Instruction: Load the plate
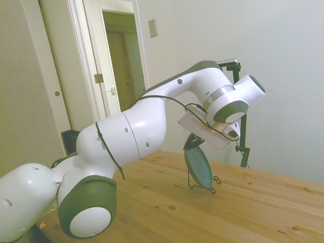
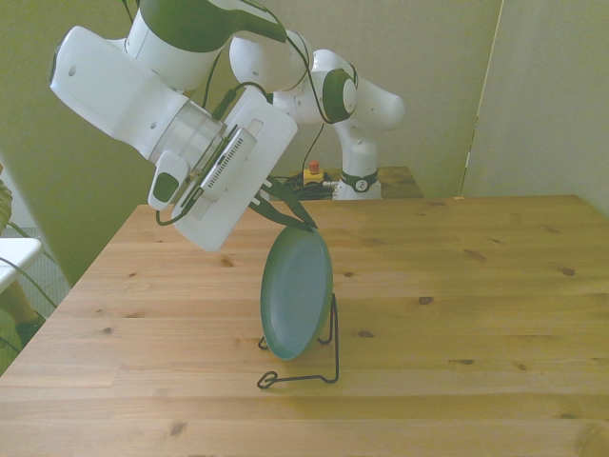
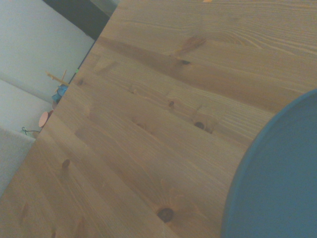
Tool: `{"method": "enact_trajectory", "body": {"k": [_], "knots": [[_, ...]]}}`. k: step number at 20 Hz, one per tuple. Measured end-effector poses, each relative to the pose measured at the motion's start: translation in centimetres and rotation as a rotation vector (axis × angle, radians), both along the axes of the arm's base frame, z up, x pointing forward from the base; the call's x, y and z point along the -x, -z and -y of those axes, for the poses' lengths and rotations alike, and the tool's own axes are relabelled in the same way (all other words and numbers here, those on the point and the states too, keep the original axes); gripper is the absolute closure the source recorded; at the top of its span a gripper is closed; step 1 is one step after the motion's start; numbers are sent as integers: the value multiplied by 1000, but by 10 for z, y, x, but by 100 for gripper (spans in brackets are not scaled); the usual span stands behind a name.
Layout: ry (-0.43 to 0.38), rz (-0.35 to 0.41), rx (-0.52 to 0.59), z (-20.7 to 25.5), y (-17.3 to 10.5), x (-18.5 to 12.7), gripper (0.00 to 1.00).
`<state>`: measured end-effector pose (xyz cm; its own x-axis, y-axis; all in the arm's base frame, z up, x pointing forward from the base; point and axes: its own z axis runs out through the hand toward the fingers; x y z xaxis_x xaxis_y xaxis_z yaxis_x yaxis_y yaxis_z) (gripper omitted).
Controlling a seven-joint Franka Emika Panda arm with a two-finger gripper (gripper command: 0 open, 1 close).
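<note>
We saw the pincer (image 2: pixel 290 215) closed on the top rim of the plate (image 2: pixel 297 293), its dark fingers pinching the edge at about twelve o'clock on the disc. The plate stood nearly upright on its edge, its blue-grey face turned toward the front view's left. Its lower rim sat within the thin black wire stand (image 2: pixel 309 357), whose upright ran just behind the plate and whose foot lay along the tabletop (image 2: pixel 457 314). We could not tell whether the rim was fully settled on the stand's base wire. From the side view, the plate (image 1: pixel 198 168) leaned a little in the stand (image 1: pixel 202 186), toward eleven o'clock. In the wrist view only a curved portion of the plate (image 3: pixel 277 178) showed against the wood grain.

We judged the step in hand to be seating the plate in the stand. Doing it well would call for lowering along the plate's own lean until the rim bore on the wire, then opening the pincer only slightly, so the plate rested back on the upright rather than tipping or rolling out.

The arm came in high over the tabletop, its elbow raised and its forearm sloping down. The wrist was tilted, with the flat white camera mount angled over the plate.
</note>
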<state>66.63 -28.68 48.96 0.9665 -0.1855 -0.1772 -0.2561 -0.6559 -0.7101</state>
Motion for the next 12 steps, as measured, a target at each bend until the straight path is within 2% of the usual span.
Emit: {"method": "enact_trajectory", "body": {"k": [12], "knots": [[-6,22,-11,-1,-10,2,100]]}}
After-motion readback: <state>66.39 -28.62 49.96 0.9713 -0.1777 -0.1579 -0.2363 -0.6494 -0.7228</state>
